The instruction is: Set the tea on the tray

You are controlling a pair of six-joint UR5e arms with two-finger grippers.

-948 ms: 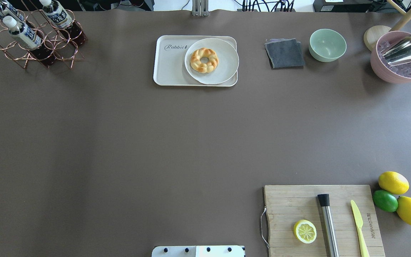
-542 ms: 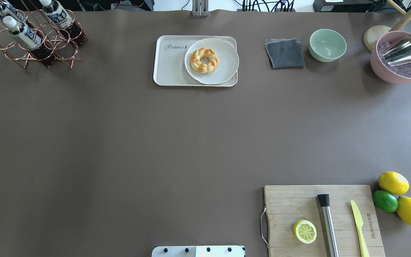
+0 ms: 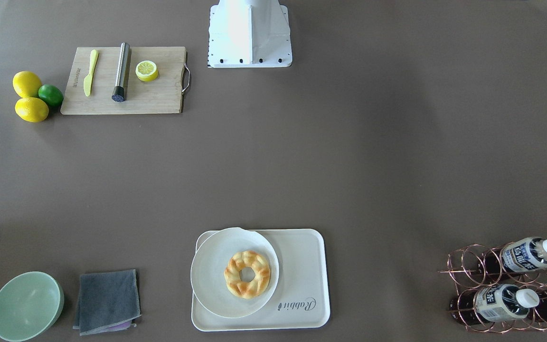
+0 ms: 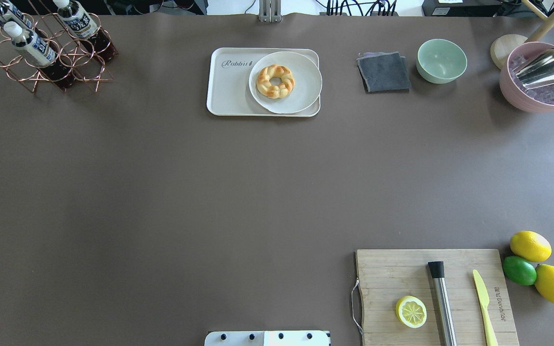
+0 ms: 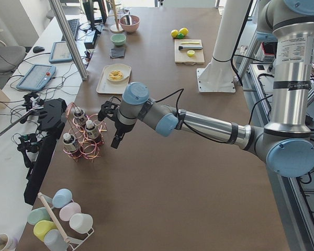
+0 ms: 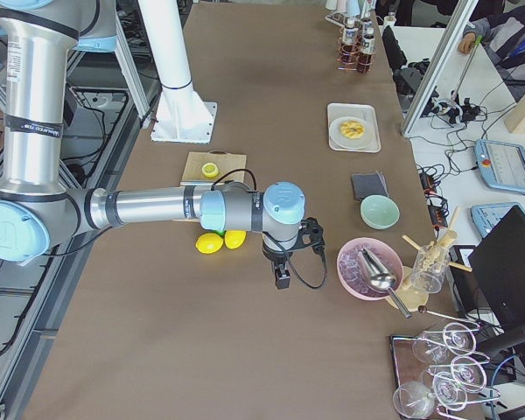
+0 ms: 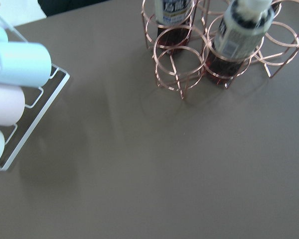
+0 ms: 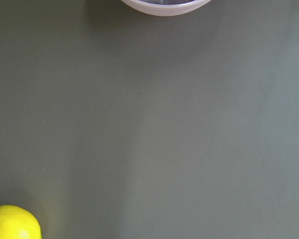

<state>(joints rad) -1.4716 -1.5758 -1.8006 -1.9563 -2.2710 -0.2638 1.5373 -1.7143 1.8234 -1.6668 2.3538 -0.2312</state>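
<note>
Three tea bottles (image 4: 31,47) with white caps stand tilted in a copper wire rack (image 4: 84,72) at the far left corner. They also show in the front view (image 3: 501,302) and the left wrist view (image 7: 239,31). The cream tray (image 4: 229,93) with "Rabbit" lettering lies at the far middle, and also shows in the front view (image 3: 304,266). My left gripper (image 5: 115,141) hangs just beside the rack, apart from the bottles. My right gripper (image 6: 281,278) hovers between the lemons and the pink bowl. Both show only in side views, and both are open.
A round white plate (image 4: 303,91) with a doughnut (image 4: 275,80) fills the tray's right part. A grey cloth (image 4: 384,72), green bowl (image 4: 441,60) and pink ice bowl (image 4: 536,98) stand far right. A cutting board (image 4: 392,274) and lemons (image 4: 530,245) lie near right. A cup rack (image 7: 20,99) is near the bottles.
</note>
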